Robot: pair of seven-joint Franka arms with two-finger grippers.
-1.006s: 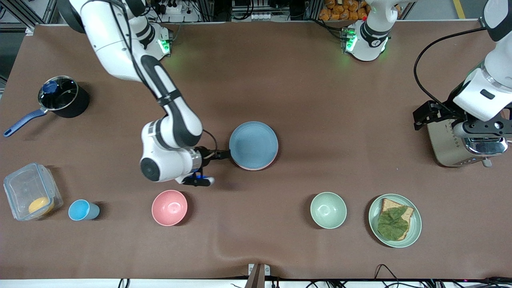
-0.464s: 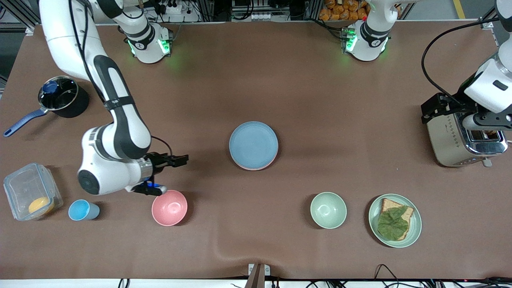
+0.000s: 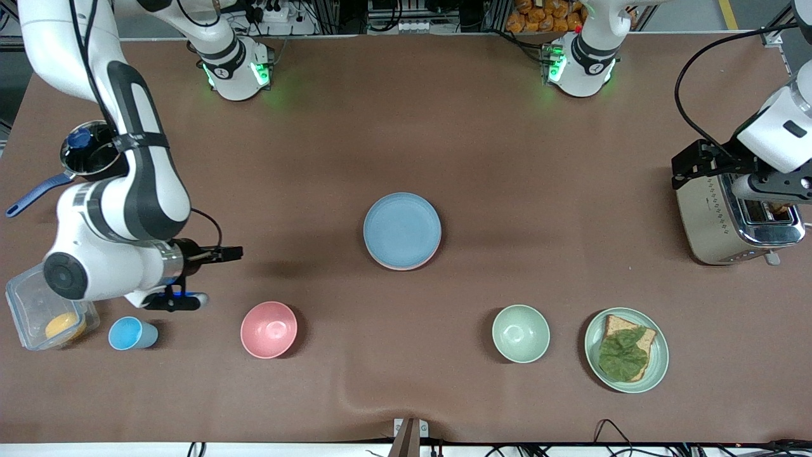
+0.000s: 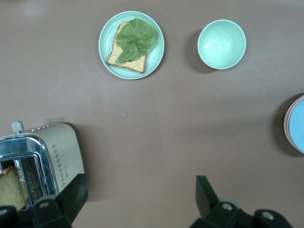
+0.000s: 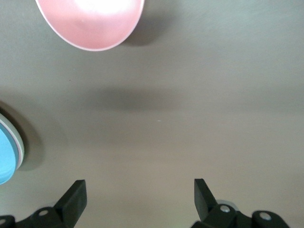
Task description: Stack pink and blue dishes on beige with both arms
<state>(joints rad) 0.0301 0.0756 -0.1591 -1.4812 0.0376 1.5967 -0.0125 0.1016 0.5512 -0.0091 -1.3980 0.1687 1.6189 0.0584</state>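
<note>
The light blue plate (image 3: 402, 228) lies in the middle of the table on top of the pale pink plate (image 3: 411, 266), of which only a thin rim shows. The beige plate is hidden under them. The stack's edge shows in the left wrist view as the blue plate (image 4: 298, 124), and in the right wrist view as the blue plate (image 5: 5, 159). My right gripper (image 3: 233, 254) (image 5: 137, 187) is open and empty above bare table, well away from the stack toward the right arm's end. My left gripper (image 3: 684, 169) (image 4: 141, 184) is open and empty, up beside the toaster (image 3: 729, 219).
Along the near side stand a pink bowl (image 3: 268, 329), a small blue cup (image 3: 130, 333), a green bowl (image 3: 521, 333) and a green plate with a sandwich (image 3: 660, 362). A clear box (image 3: 28, 304) and a black saucepan (image 3: 101, 155) sit at the right arm's end.
My right gripper has let go of the blue plate's rim and drawn back toward its own end of the table. The left gripper has drifted slightly by the toaster.
</note>
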